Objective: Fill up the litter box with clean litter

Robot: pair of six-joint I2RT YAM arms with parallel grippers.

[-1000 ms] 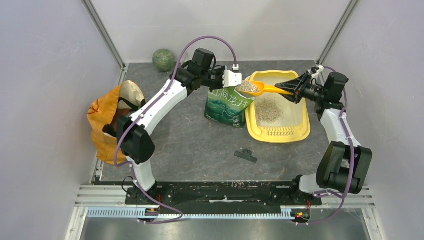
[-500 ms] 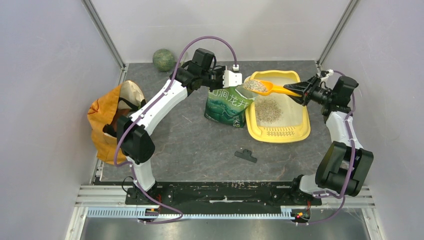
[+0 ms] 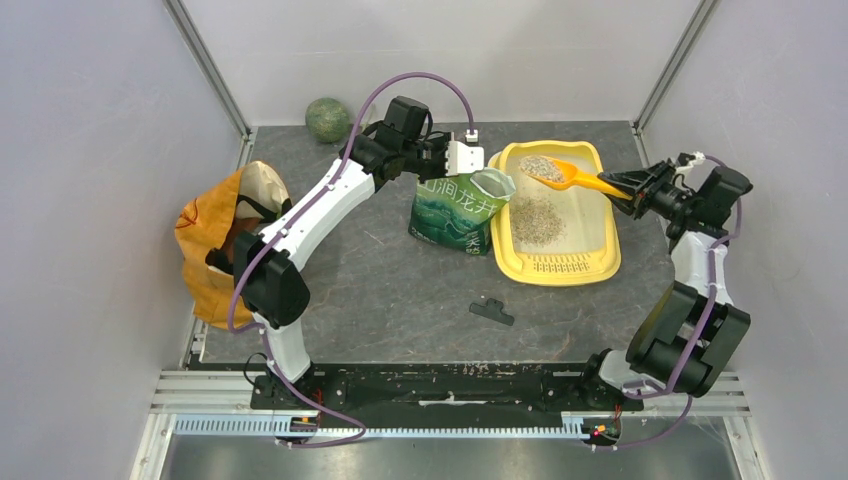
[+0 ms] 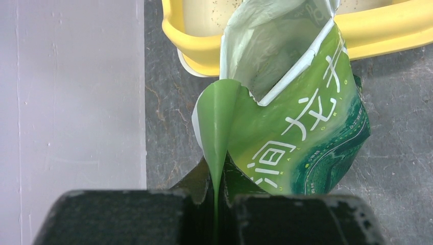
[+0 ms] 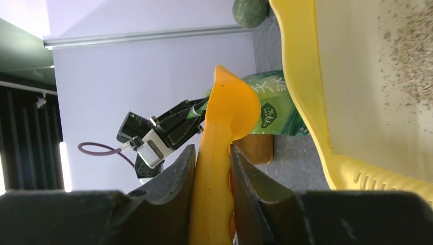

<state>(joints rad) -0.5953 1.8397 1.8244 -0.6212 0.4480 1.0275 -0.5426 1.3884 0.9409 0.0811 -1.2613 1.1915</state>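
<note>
The yellow litter box [image 3: 556, 270] lies right of centre, with a patch of clean litter [image 3: 537, 208] in its pale basin. My right gripper [image 3: 632, 186] is shut on the handle of an orange scoop [image 3: 572, 176]. The scoop's bowl, heaped with litter [image 3: 540, 166], hangs over the box's far end. In the right wrist view the handle [image 5: 219, 153] stands between my jaws, with the box wall [image 5: 301, 76] to the right. My left gripper [image 3: 470, 165] is shut on the torn top edge of the green pouch [image 3: 455, 215], which stands open against the box [image 4: 204, 48].
An orange-yellow bag [image 3: 210, 250] slumps at the left wall. A green ball [image 3: 327, 118] sits in the far left corner. A small black clip [image 3: 492, 311] lies on the mat in front of the pouch. Enclosure walls close in on both sides.
My right arm has drawn back to the right, carrying the loaded scoop from above the pouch's mouth to over the far end of the litter box. The left arm has not moved.
</note>
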